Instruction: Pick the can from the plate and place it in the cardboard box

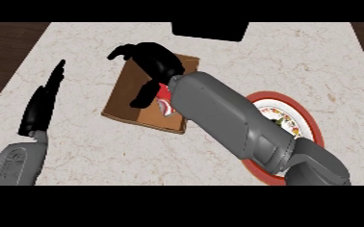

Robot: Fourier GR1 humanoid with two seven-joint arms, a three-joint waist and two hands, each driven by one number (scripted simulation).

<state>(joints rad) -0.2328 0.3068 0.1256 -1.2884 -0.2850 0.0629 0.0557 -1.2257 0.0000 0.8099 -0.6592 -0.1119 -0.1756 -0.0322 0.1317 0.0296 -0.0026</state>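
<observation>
My right robot hand (158,63) is over the cardboard box (131,94), and its fingers and thumb are open, with the can (166,101) let go in the box. I can only see a small red and white bit of the can, just under my palm and beside my grey arm. The rest is hidden, so I cannot tell which way its long side points. The can is off the plate (309,120) now. The plate sits near the right edge of the surface (85,144), partly under my arm. The box floor is right below the can, so I think the next move is to draw my empty hand away from the box. My left robot hand (43,103) rests by the left edge, fingers straight, well apart from the box.
</observation>
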